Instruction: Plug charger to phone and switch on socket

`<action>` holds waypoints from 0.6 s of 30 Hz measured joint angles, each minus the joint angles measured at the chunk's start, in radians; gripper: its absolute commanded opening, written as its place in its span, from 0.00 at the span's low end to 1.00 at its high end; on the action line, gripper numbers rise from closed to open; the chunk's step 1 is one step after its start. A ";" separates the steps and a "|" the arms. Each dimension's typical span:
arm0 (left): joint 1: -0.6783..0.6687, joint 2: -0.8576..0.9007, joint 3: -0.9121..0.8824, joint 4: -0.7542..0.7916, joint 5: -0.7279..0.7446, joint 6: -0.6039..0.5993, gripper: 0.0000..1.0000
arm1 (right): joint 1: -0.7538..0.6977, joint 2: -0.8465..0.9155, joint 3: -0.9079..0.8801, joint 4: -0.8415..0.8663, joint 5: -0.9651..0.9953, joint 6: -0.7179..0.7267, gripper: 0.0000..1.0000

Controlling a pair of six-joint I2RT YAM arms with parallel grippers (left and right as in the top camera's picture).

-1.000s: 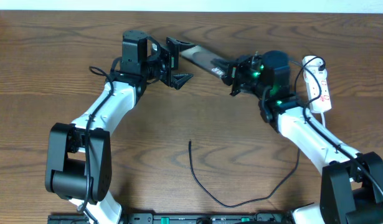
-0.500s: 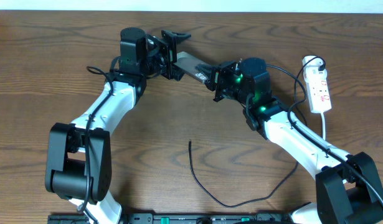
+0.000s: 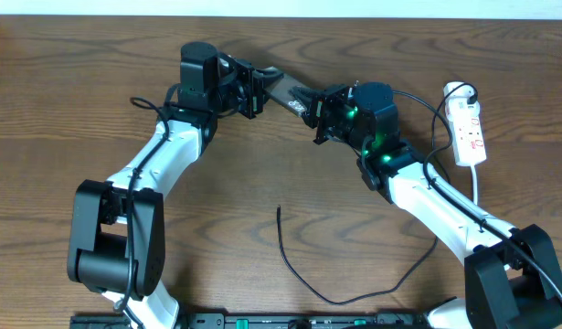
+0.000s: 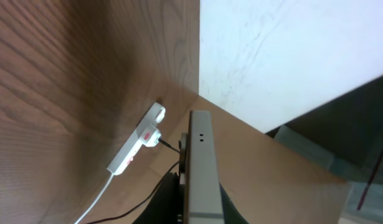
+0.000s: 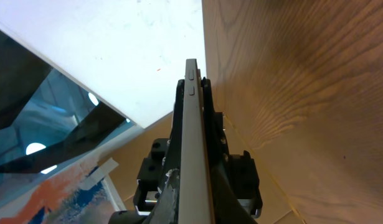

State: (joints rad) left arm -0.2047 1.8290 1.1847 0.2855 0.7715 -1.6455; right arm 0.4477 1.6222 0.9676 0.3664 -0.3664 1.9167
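Note:
The phone (image 3: pixel 283 89) hangs edge-up above the table's far middle, held at both ends. My left gripper (image 3: pixel 256 87) is shut on its left end, and my right gripper (image 3: pixel 315 111) is shut on its right end. The left wrist view shows the phone's grey edge (image 4: pixel 199 162) rising from between the dark jaws (image 4: pixel 197 214). In the right wrist view that edge (image 5: pixel 192 124) runs out of the right gripper (image 5: pixel 192 202). The charger (image 3: pixel 294 265) lies loose on the near table, its tip (image 3: pixel 279 210) pointing away. The socket (image 3: pixel 469 123) lies at the far right, also visible as the socket (image 4: pixel 136 147).
A white cord (image 3: pixel 474 187) runs from the socket toward the near edge. A black lead (image 3: pixel 434 105) arches beside the right arm to the socket. A pale wall (image 4: pixel 291 56) rises behind the table's far edge.
My left gripper has gone from wide open to shut on the phone's left end. The right arm carried the phone leftward to meet it, then held still.

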 measured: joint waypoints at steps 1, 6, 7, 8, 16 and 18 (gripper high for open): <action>0.000 0.000 0.000 0.000 0.000 0.001 0.07 | 0.000 0.000 0.000 0.000 0.000 -0.001 0.01; 0.000 0.000 0.000 0.000 0.000 0.001 0.07 | 0.000 0.000 0.000 0.000 0.001 -0.001 0.47; 0.000 0.000 0.000 0.000 0.001 -0.004 0.08 | 0.000 0.000 0.000 -0.002 -0.001 0.003 0.78; 0.000 0.000 0.000 0.006 0.000 -0.010 0.07 | 0.001 0.000 0.000 -0.006 -0.004 0.007 0.95; 0.039 0.000 0.000 0.006 0.000 -0.010 0.07 | 0.002 -0.001 0.000 0.008 -0.014 -0.029 0.99; 0.073 0.000 0.000 0.006 0.011 0.008 0.07 | -0.018 -0.001 0.000 0.019 -0.032 -0.049 0.99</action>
State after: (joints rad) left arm -0.1314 1.8290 1.1847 0.2920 0.7826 -1.6371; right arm 0.4297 1.6215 0.9676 0.3859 -0.3988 1.8675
